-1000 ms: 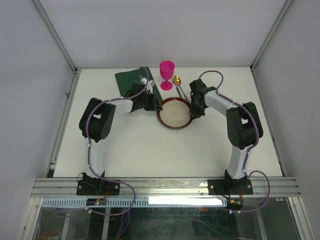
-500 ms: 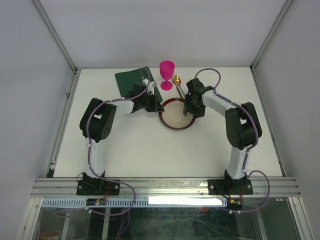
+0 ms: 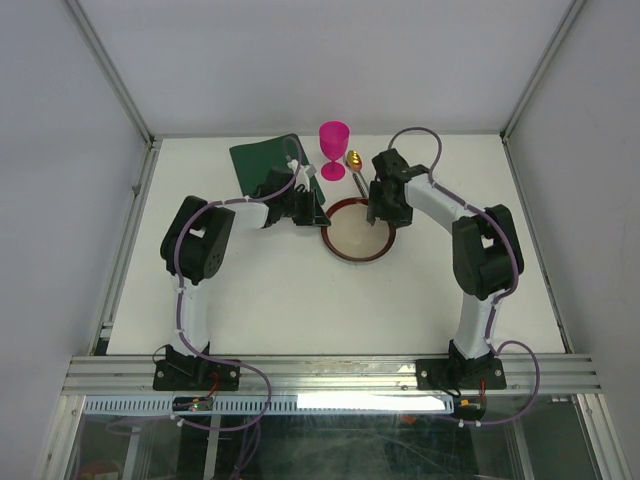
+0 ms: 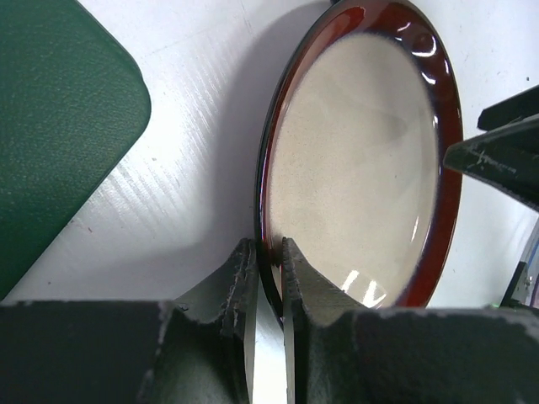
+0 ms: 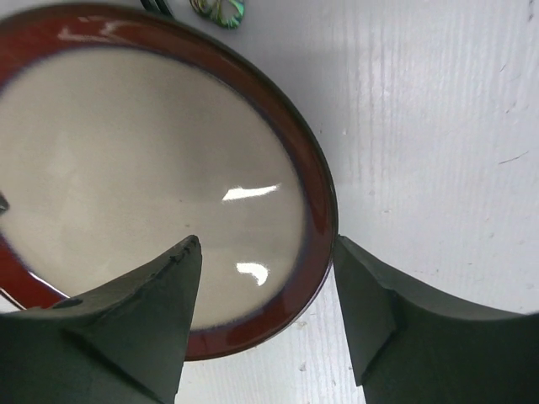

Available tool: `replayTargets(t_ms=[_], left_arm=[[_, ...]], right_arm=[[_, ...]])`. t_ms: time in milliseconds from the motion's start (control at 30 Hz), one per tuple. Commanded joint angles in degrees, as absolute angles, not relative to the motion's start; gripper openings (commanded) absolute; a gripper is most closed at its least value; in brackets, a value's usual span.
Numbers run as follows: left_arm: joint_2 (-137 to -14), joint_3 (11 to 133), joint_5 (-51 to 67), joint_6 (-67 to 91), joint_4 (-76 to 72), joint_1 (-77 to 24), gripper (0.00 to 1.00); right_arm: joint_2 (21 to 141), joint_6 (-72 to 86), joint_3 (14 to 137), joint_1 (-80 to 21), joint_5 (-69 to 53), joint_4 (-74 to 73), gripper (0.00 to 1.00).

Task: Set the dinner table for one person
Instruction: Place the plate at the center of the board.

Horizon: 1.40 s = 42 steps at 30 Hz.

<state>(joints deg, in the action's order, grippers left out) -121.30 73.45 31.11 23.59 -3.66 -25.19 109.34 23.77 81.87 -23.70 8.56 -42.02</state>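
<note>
Left wrist view is showing the left claw [image 4: 268,252] pinching the rim of the round red-rimmed cream ceramic plate [image 4: 362,168]; the right claw [image 5: 265,252] is gaping wide astride the opposite rim. A dark green rectangular placemat [image 3: 262,157], pink plastic goblet [image 3: 334,148] and gold spoon [image 3: 354,160] are crowding behind on the large white matte desk [image 3: 300,300].

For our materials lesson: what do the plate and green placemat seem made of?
Plate: probably glazed ceramic, glossy; sharp light reflections on its beige centre and red-brown rim. Placemat: likely faux leather or vinyl, matte; fine pebbled grain.

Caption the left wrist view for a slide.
Left gripper pinching the red-rimmed plate beside the green placemat.
</note>
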Motion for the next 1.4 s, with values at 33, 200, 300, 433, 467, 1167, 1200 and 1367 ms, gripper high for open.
replayTargets(t_ms=[33,200,300,433,467,1167,1200,1367], left_arm=[[-122.1,73.0,33.4,23.3,-5.5,-26.6,0.00],[-122.5,73.4,34.1,23.7,-5.8,-26.7,0.00],[-123.5,74.6,34.7,24.1,-5.9,-26.8,0.00],[-125.3,76.8,36.3,25.2,-6.5,-27.2,0.00],[-125.8,77.5,36.7,25.6,-6.9,-27.3,0.00],[-125.1,85.0,33.1,22.0,-1.1,-27.8,0.55],[-124.9,85.2,32.5,21.5,-0.5,-27.8,0.57],[-122.0,84.7,26.5,18.5,4.7,-27.2,0.63]], right_arm=[[105.9,22.2,86.3,-22.9,13.6,-44.2,0.67],[105.2,21.6,88.3,-22.7,14.7,-45.4,0.67],[104.4,21.0,88.6,-22.7,14.8,-45.2,0.67],[103.4,20.4,88.5,-22.7,14.1,-45.2,0.67],[103.1,20.3,88.4,-22.7,14.0,-45.1,0.67],[100.2,18.0,86.0,-22.9,7.0,-43.2,0.67],[100.1,17.9,85.9,-22.9,6.5,-43.1,0.67],[99.4,17.6,85.2,-24.4,2.7,-41.8,0.67]])
